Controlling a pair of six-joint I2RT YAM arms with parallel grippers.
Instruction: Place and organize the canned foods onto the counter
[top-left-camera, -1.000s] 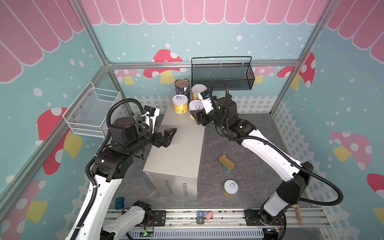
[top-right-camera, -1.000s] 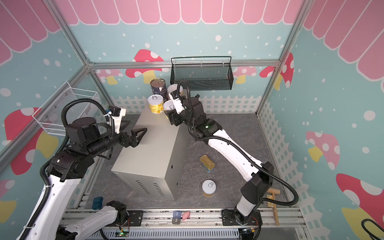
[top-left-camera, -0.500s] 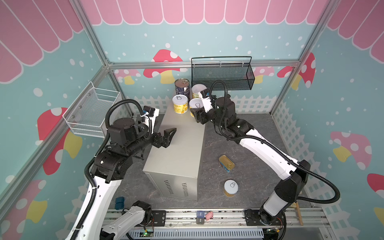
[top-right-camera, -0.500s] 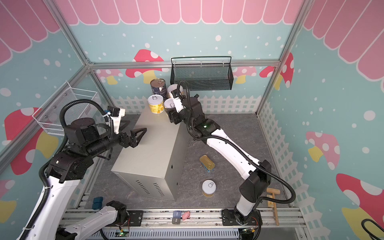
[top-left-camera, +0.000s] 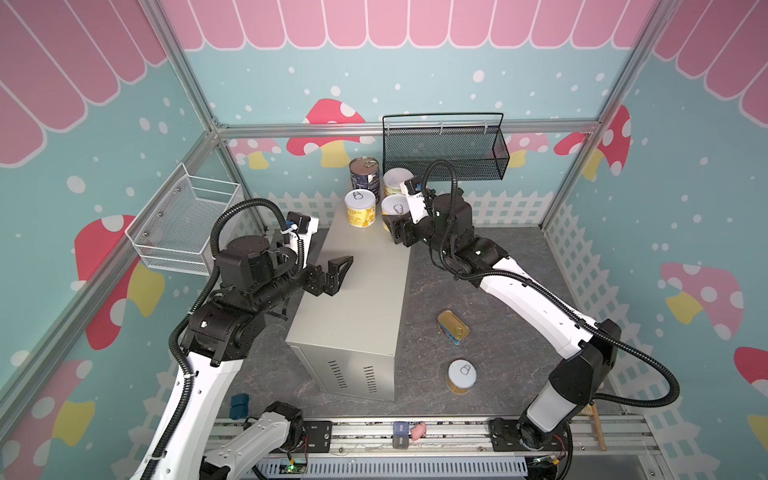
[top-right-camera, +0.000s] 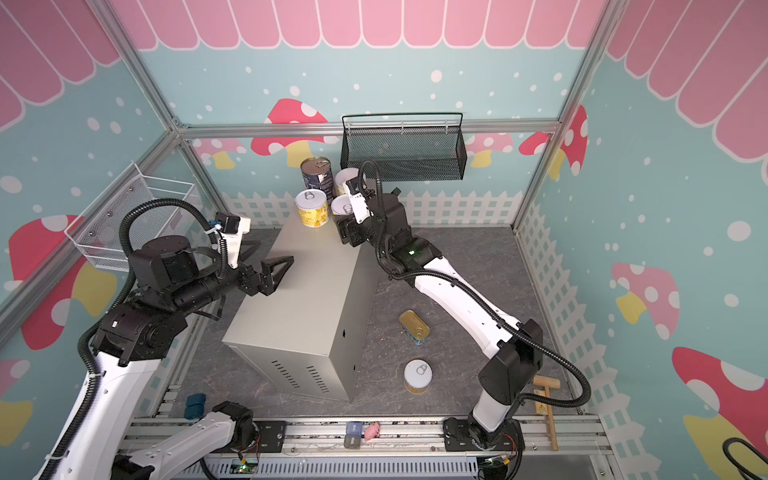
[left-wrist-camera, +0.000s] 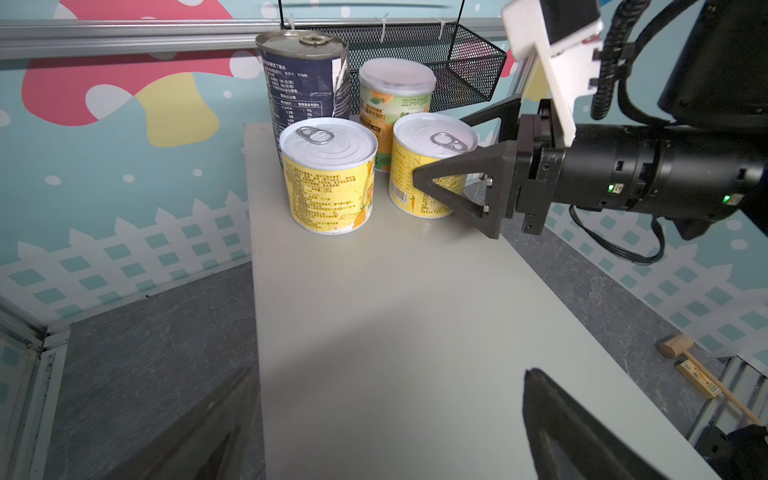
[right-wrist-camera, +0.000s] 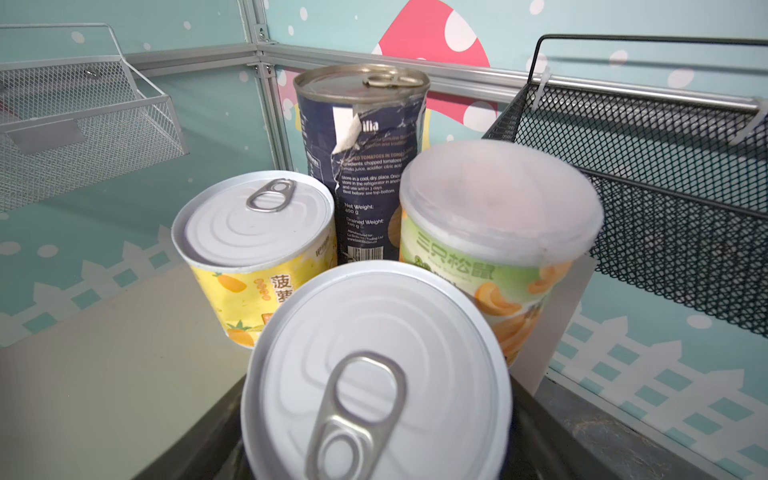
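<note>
The counter (top-left-camera: 365, 291) (top-right-camera: 307, 299) is a long beige-grey metal box. At its far end stand a navy can (top-left-camera: 364, 172) (right-wrist-camera: 365, 166), a white-lidded can (top-left-camera: 395, 183) (right-wrist-camera: 498, 232) and two yellow pull-tab cans (top-left-camera: 360, 208) (top-left-camera: 392, 208). My right gripper (top-left-camera: 390, 222) (left-wrist-camera: 438, 147) is open, one finger on each side of the right yellow can (right-wrist-camera: 374, 365), which rests on the counter. My left gripper (top-left-camera: 328, 262) (left-wrist-camera: 382, 436) hovers open and empty over the counter's left edge. A flat gold-topped tin (top-left-camera: 453, 327) and another yellow can (top-left-camera: 461, 376) sit on the floor to the right.
A black mesh basket (top-left-camera: 444, 149) hangs on the back wall just behind the cans. A white wire basket (top-left-camera: 187, 224) is fixed to the left wall. A wooden mallet (top-right-camera: 546, 399) lies at the front right. A blue block (top-left-camera: 240, 405) sits front left.
The right gripper carried the yellow can slightly farther back, next to the other cans, and its jaws have widened. The left arm has not moved.
</note>
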